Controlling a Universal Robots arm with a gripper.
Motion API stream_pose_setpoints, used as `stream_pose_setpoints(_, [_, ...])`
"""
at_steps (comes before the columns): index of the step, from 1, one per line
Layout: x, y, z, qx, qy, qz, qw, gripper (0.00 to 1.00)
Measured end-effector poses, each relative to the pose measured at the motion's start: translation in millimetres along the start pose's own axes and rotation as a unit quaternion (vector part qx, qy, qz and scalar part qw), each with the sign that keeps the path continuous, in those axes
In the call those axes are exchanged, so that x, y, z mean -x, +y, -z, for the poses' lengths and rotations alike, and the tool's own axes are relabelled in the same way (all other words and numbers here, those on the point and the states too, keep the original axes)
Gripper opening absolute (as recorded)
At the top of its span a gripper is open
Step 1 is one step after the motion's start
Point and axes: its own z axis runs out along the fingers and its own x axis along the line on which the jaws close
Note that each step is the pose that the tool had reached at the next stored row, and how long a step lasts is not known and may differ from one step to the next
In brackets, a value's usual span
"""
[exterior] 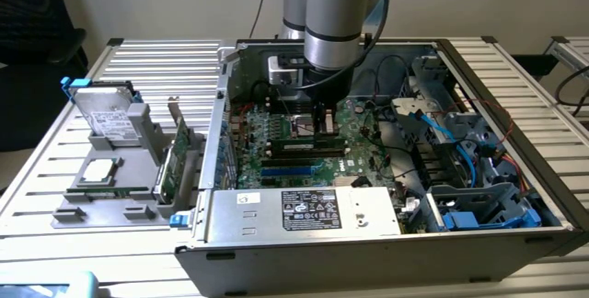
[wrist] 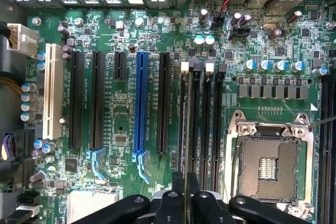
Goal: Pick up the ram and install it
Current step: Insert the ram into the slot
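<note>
My gripper [exterior: 322,131] hangs straight down inside the open computer case [exterior: 368,243], over the green motherboard [exterior: 276,129]. Its fingers are shut on the ram [exterior: 299,145], a long dark stick with a pale label. The ram stands on edge at the black memory slots [wrist: 210,124], at slot height. In the wrist view the two black fingertips [wrist: 177,190] sit close together, and the ram shows as a thin edge [wrist: 185,178] between them. That edge lines up with the memory slot closest to the black expansion slots. I cannot tell whether the ram is seated.
The empty CPU socket [wrist: 268,166] lies beside the memory slots, and a blue expansion slot [wrist: 140,108] lies on their other side. The power supply [exterior: 308,208], blue cables [exterior: 432,125] and drive cage [exterior: 483,205] crowd the case. Outside, a grey tray [exterior: 101,205] holds a hard drive [exterior: 106,115], an upright green card [exterior: 179,153] and a green strip [exterior: 106,191].
</note>
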Motion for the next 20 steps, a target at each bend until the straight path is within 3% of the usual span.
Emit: stream_pose_setpoints(20, [-0.8, 0.0, -1.1, 0.0001, 0.0001, -0.001, 1.0000, 0.14])
